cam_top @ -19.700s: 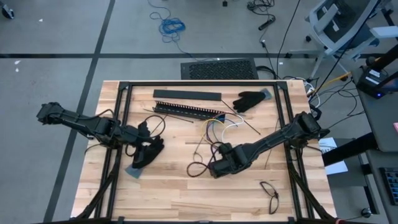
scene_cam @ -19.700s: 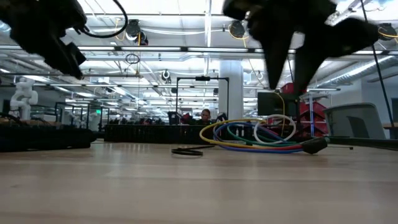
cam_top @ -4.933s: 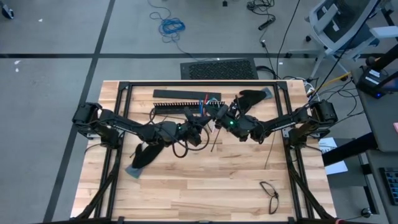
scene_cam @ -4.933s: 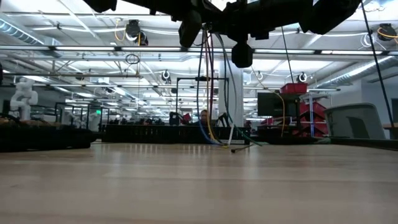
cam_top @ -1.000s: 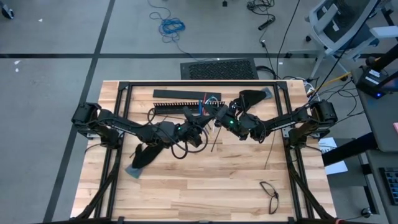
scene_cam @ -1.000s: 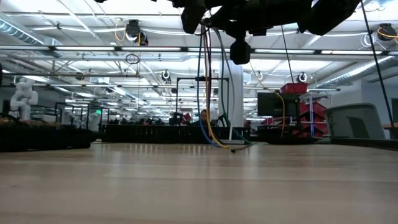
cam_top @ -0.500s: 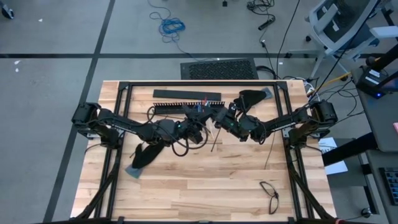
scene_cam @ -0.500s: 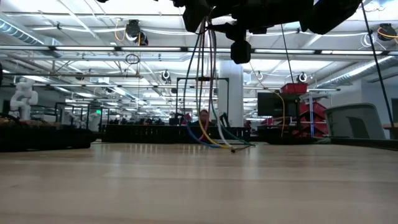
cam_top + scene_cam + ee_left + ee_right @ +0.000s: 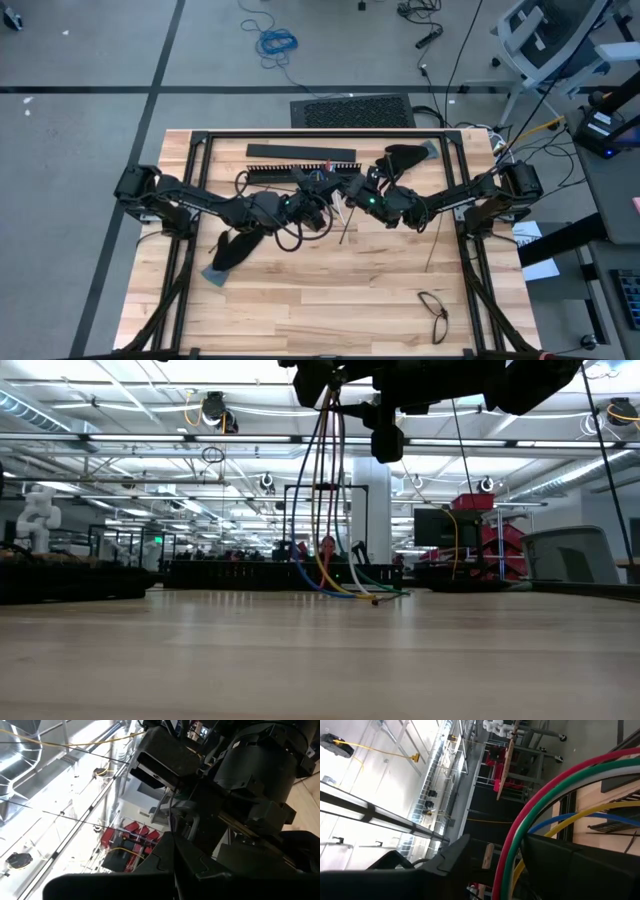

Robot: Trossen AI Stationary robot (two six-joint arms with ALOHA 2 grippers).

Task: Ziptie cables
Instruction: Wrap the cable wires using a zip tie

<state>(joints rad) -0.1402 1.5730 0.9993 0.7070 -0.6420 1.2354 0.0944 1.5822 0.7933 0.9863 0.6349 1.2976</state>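
I see both dark grippers meeting above the table's far middle — left gripper point(image 9: 318, 198) pinching the lifted bundle of thin coloured cables point(image 9: 330, 510), right gripper point(image 9: 350, 192) fingers parted beside it.

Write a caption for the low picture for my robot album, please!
Colourful cables dangle from the robot's arms down to the wooden table.

Red, green, blue, yellow and white cables point(image 9: 330, 510) dangle; pale striped wood tabletop point(image 9: 330, 290), black slotted bar point(image 9: 275, 173) toward the far side.
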